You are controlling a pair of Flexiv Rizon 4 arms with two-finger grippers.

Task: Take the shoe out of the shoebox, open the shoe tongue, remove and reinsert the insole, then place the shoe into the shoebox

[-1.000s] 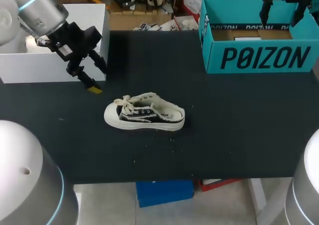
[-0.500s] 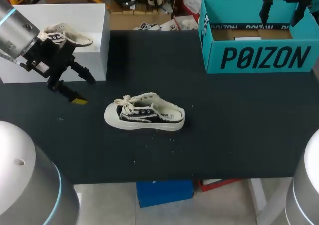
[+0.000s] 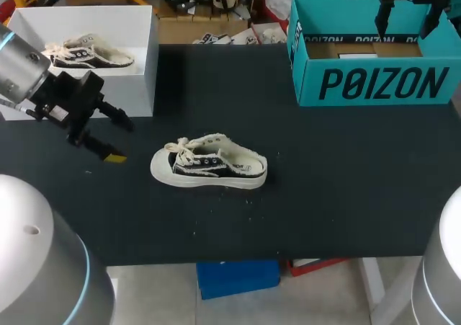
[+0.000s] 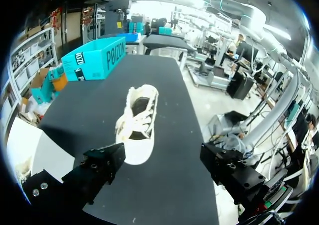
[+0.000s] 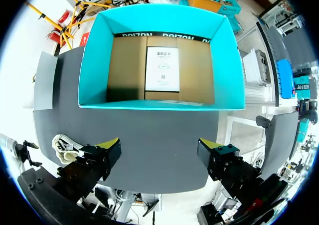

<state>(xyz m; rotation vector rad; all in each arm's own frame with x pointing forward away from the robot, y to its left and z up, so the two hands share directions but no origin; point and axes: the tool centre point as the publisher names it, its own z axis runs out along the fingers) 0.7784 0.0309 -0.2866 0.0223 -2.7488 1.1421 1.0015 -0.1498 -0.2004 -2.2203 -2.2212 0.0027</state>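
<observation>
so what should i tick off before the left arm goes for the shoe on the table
1. Shoe out of the box, sole down on the table: ok.
2. Left tool open and holding nothing: ok.
3. Way from the left tool to the shoe: ok, only bare table between them, toe end nearest.
4. Teal shoebox free to take the shoe back: ok, only a paper card on its floor.
5. Right tool out of the way: ok, open, above the shoebox, far from the shoe.
6. Insole lying flat inside: cannot tell, only its pale heel end shows in the opening.
</observation>
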